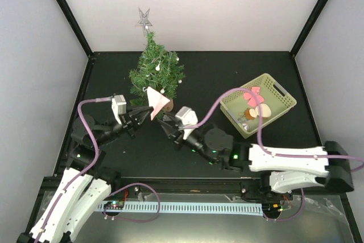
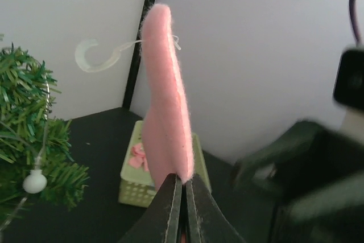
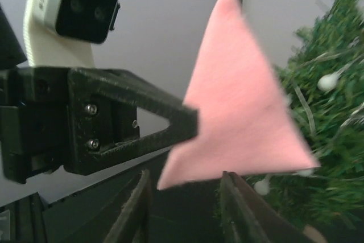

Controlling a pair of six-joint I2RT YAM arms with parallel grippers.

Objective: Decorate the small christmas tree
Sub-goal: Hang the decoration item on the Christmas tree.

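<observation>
The small christmas tree (image 1: 156, 72) stands at the back left of the black table, with a silver star (image 1: 143, 18) on top and white beads on its branches. A pink felt triangle ornament (image 1: 157, 102) hangs in the air just in front of the tree. My left gripper (image 1: 148, 113) is shut on its lower edge (image 2: 165, 112), jaws pinched together (image 2: 185, 179). A clear hook (image 2: 94, 58) dangles from the ornament's top. My right gripper (image 1: 163, 124) is open just below the ornament (image 3: 239, 101), its fingers (image 3: 185, 174) apart and not touching the felt. The tree (image 3: 330, 129) is right behind it.
A light green basket (image 1: 284, 95) at the right holds a pink bow and other ornaments; it also shows behind the felt (image 2: 133, 189). Tree branches with a white bead (image 2: 34, 182) are close on the left. White walls and black frame posts enclose the table.
</observation>
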